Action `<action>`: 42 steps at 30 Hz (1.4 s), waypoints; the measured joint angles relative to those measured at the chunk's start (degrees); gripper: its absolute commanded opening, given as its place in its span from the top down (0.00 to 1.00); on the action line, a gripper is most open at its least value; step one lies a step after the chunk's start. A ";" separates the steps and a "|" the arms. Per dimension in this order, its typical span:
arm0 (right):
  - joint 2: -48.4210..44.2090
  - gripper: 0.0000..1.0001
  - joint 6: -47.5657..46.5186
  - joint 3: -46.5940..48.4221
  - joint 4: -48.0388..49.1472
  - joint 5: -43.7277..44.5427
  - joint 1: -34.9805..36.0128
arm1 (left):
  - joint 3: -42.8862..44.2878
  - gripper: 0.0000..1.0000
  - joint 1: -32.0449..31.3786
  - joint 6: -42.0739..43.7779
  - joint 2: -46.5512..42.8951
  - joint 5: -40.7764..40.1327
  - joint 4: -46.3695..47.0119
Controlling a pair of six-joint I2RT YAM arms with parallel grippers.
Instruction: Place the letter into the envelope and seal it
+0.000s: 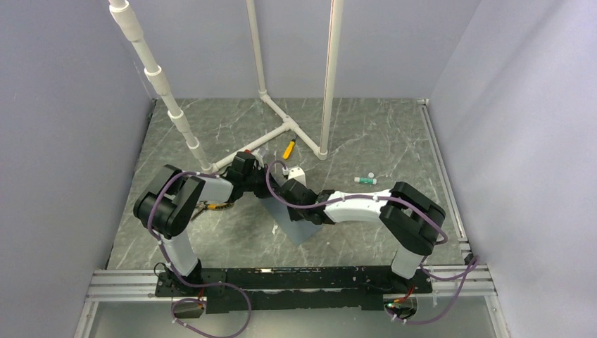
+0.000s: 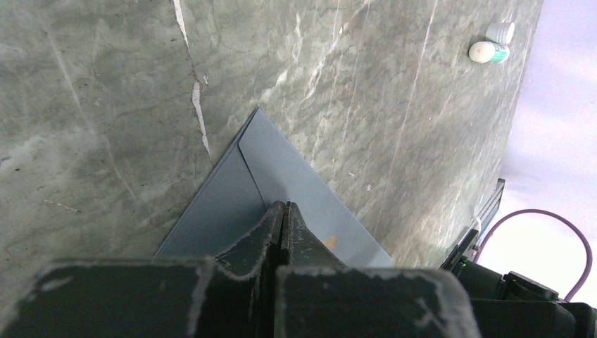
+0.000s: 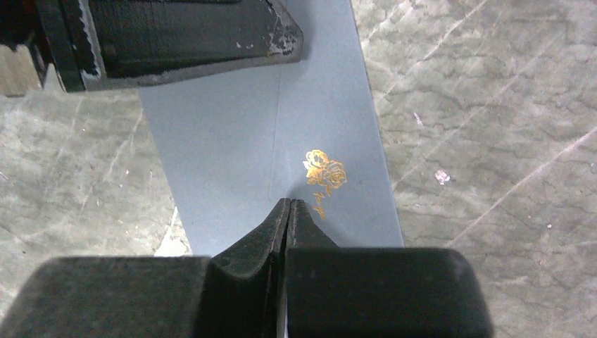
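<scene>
The envelope point(image 1: 299, 224) lies flat mid-counter point(image 1: 366, 134) toward the near edge, with the left hand point(image 2: 283, 211) and right hand point(image 3: 288, 208) both pinched shut, empty, tips at it; it looks light, floppy and slippery, best pinched at an edge.

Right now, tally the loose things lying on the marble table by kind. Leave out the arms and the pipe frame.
Slate blue-grey rectangular paper envelope: 1
Small white-and-green plastic tube: 1
Small white plastic cap beside the tube: 1
Yellow-and-black stick-shaped tool: 1
Yellow-handled pliers: 1
Total: 5
</scene>
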 measured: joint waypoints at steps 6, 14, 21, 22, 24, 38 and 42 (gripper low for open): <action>-0.57 0.97 0.00 -0.72 -0.35 0.02 0.04 | 0.33 0.98 0.11 0.00 0.33 0.79 -0.31; -3.13 0.97 0.04 -3.54 -0.68 -0.52 0.04 | 0.81 0.98 0.17 0.24 0.35 0.87 -1.20; -5.01 0.96 -0.28 -3.85 -4.35 -0.98 0.02 | 1.25 0.97 0.17 0.68 0.35 0.90 -1.99; -5.62 0.95 -0.28 -3.85 -5.86 -0.98 -0.07 | 1.31 0.98 0.17 0.70 0.35 0.92 -2.12; -7.63 0.91 -0.24 -4.15 -9.05 -1.29 -0.59 | 1.38 0.97 0.17 0.72 0.31 1.05 -2.21; -28.79 0.37 6.51 -8.72 -14.45 3.76 -26.32 | 8.68 0.36 -1.01 4.72 -14.62 3.91 -13.51; -30.16 0.31 8.90 -11.28 -14.51 6.95 -32.85 | 8.22 0.28 -1.29 5.68 -22.08 3.61 -15.74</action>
